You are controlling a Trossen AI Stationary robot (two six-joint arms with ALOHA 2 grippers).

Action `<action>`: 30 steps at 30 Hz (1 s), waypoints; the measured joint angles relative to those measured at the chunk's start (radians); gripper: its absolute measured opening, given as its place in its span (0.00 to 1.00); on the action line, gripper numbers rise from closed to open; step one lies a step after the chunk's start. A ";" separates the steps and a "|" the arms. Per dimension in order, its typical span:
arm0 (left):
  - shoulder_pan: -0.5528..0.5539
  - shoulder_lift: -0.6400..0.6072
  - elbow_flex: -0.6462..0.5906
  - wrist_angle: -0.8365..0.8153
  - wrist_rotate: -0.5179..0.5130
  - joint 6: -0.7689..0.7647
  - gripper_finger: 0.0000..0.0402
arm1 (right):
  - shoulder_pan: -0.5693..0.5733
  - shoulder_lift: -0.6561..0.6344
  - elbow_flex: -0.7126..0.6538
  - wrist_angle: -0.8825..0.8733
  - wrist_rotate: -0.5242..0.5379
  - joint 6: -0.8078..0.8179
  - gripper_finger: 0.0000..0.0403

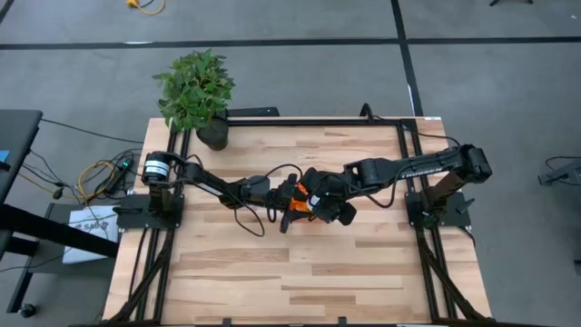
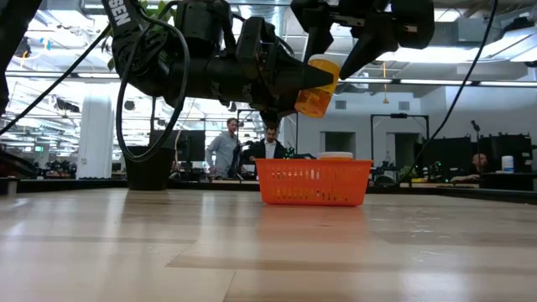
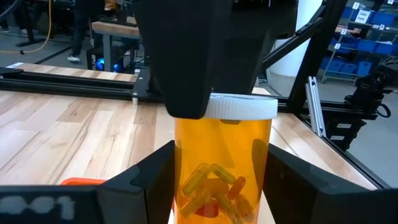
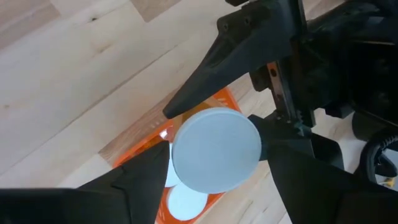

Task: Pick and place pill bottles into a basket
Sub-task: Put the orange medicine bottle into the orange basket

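My left gripper (image 3: 221,186) clamps a pill bottle (image 3: 222,165) above the basket (image 2: 313,182) so my right gripper (image 4: 214,163), fingers straddling its cap, can take it.

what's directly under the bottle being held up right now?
The pill bottle, shut in the left gripper, hangs above the orange basket. The right wrist view shows white caps in the basket beneath it; how many bottles lie there is hidden by the held bottle's cap.

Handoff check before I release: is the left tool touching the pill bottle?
Touching. In the left wrist view, the left tool has both fingers pressed against the sides of the pill bottle.
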 joint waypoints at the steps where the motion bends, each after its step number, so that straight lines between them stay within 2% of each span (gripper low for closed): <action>1: 0.000 0.000 0.000 0.000 0.000 0.000 0.48 | 0.000 0.000 0.000 0.000 0.000 0.000 0.65; 15: 0.000 0.000 0.005 -0.003 0.035 0.000 0.48 | 0.000 -0.001 0.000 0.000 -0.026 0.000 0.51; 24: 0.000 0.000 0.032 -0.054 0.063 0.008 0.48 | 0.003 -0.002 0.000 -0.007 -0.027 0.001 0.52; 30: 0.000 0.000 0.033 -0.058 0.069 -0.004 0.48 | 0.003 -0.002 0.000 -0.008 -0.027 0.019 0.49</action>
